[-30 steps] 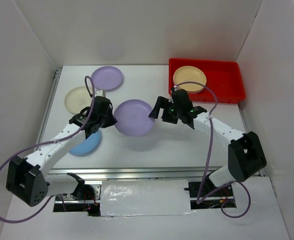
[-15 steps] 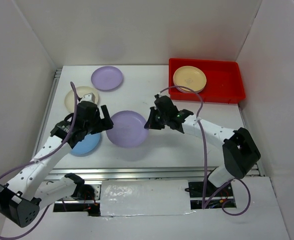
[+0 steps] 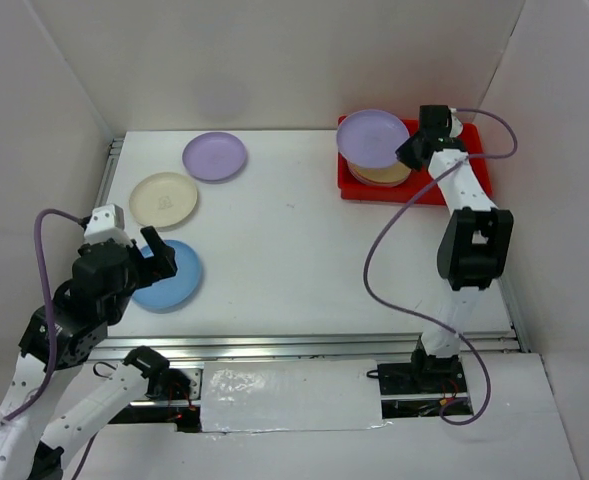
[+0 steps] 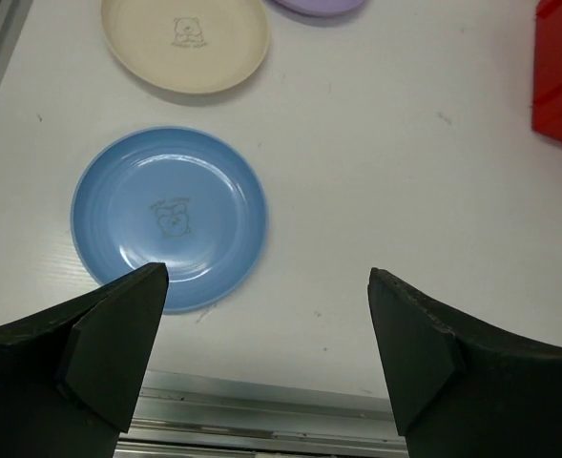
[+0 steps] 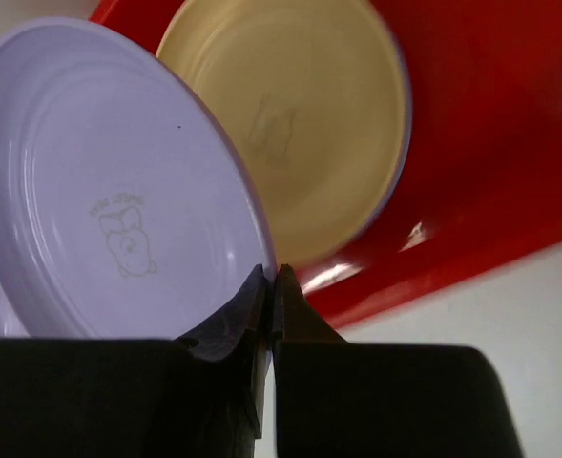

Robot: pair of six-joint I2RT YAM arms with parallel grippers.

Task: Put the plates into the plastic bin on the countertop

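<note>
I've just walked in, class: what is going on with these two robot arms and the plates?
The right gripper is shut on the rim of a round purple plastic plate, holding it over the shallow red plastic bin, where a yellow-orange plate already lies. The left gripper hangs open above a blue plate. A cream plate and a second purple plate wait on the white countertop.

The plastic bin [image 3: 364,190] is bright red; the tabletop [image 3: 304,250] is white. The raised purple plate [image 5: 109,181], yellow-orange plate [image 5: 300,124], blue plate [image 4: 169,218] and cream plate [image 4: 185,38] each carry a faint outline figure printed at centre. The far purple plate [image 3: 214,156] is pale lilac.
</note>
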